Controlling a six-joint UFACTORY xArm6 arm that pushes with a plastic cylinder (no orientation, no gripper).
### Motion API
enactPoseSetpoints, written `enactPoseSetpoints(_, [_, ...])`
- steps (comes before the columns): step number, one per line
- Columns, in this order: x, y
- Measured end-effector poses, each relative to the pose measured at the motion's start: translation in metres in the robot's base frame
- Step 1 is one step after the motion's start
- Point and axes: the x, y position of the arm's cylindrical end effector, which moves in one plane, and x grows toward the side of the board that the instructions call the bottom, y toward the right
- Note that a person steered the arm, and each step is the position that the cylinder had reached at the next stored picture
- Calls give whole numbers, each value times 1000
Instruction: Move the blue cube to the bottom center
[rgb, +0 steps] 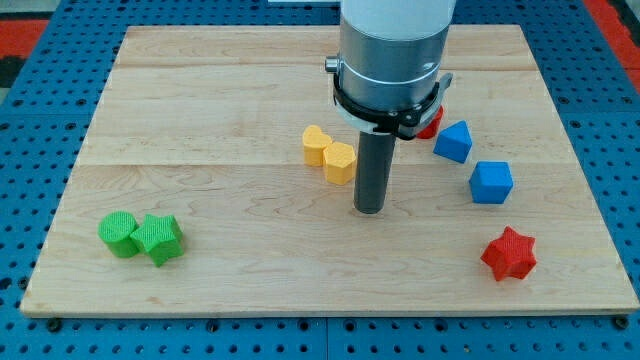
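Note:
The blue cube (491, 182) sits on the wooden board (250, 270) at the view's right, about mid-height. My tip (369, 210) rests on the board near the centre, well to the left of the blue cube and slightly lower. A second blue block (453, 141), more angular, lies just above and left of the cube. The arm's grey body hides the board behind it.
Two yellow blocks (330, 153) touch each other just left of the rod. A red star block (509, 254) lies at the lower right. A red block (431, 122) peeks out behind the arm. A green cylinder (120, 234) and green star-like block (159, 239) sit at the lower left.

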Motion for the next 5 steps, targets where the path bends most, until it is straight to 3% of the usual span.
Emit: enactPoseSetpoints(5, [9,125])
